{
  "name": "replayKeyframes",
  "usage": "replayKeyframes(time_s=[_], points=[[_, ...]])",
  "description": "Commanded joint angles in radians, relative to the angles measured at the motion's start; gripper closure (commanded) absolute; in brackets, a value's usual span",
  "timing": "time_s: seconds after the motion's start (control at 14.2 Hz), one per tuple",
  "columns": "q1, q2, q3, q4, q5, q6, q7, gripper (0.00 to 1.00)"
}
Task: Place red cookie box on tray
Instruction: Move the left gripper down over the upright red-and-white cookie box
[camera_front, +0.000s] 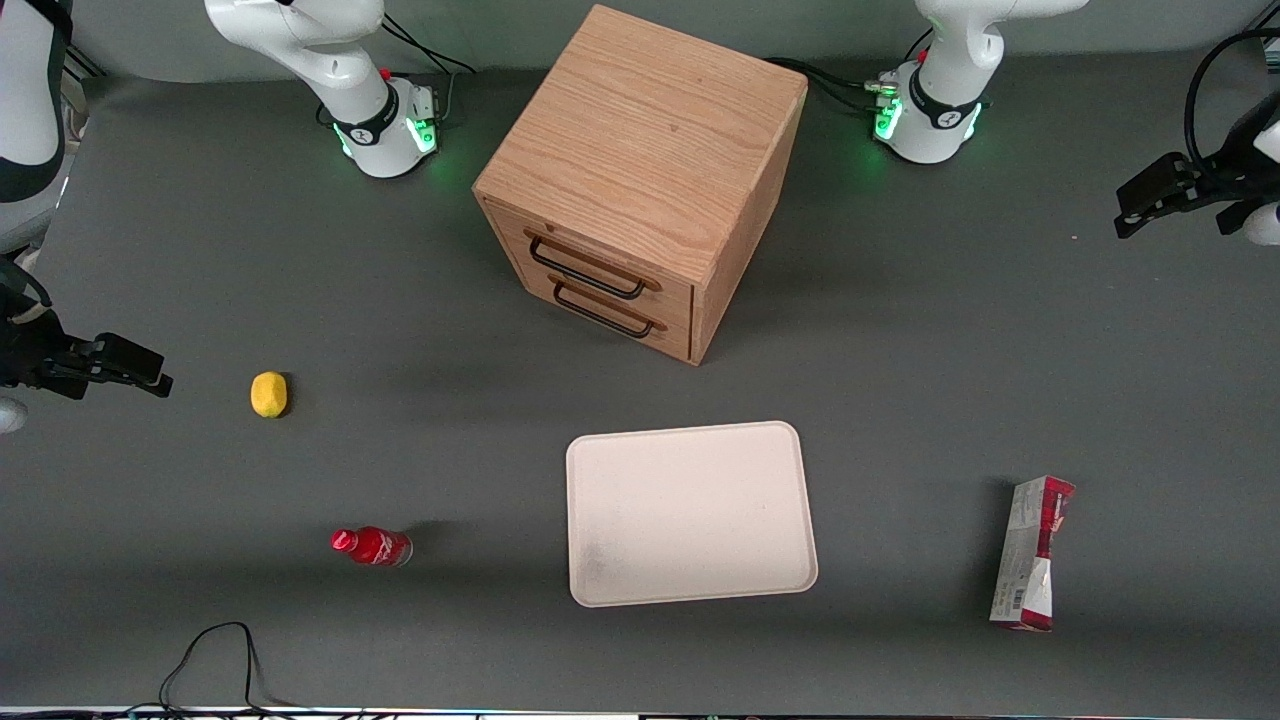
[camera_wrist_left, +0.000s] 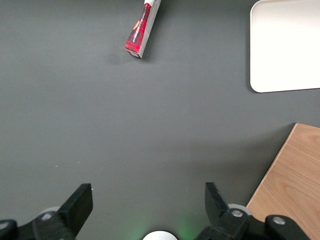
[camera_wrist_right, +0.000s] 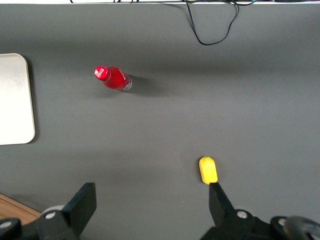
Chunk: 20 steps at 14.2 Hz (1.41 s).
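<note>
We hold our gripper (camera_wrist_left: 148, 200) spread and empty; the red cookie box (camera_front: 1033, 553) lies nearer the front camera, long axis running toward it.

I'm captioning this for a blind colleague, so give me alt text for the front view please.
A long slim red and grey-white cookie box lies on the dark table toward the working arm's end, apart from the flat pale cream tray. The left arm's black gripper, jaws open, hangs well above the table, farther from the camera than the box. A wooden two-drawer cabinet stands nearby.
</note>
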Motion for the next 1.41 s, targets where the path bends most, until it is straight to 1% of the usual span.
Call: replayKeyframes(time_s=[0.0,0.21,0.42,0.56,0.7,0.92,1.13,1.34], points=[[0.015,-0.005,-0.015,-0.021,0.015,0.01,0.008,0.0],[0.015,0.002,-0.013,-0.021,0.015,0.049,0.009,0.0],[0.012,0.074,-0.011,-0.003,0.012,0.088,0.064,0.0],[0.001,0.178,-0.011,0.072,0.018,0.141,0.109,0.0],[-0.005,0.319,-0.011,0.17,0.065,0.171,0.138,0.0],[-0.008,0.516,-0.011,0.333,0.081,0.194,0.257,0.0],[-0.007,0.645,-0.004,0.363,0.125,0.327,0.392,0.0],[-0.004,0.761,0.008,0.363,0.125,0.489,0.431,0.0]])
